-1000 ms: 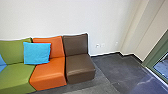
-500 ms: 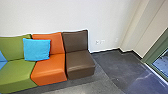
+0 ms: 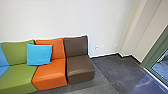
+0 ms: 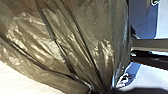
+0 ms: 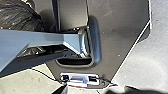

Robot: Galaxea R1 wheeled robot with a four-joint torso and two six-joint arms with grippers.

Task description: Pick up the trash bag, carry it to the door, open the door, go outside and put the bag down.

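Left wrist view: trash bag (image 4: pixel 82 37); head view: sofa (image 3: pixel 51 75); whether grippers open, unclear

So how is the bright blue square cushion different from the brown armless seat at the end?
The cushion is bright blue, but the brown seat is dark. The cushion is one square pad; the seat has a bottom and a backrest. The cushion leans up on the sofa row, while the seat stands on the floor. Both are plain.
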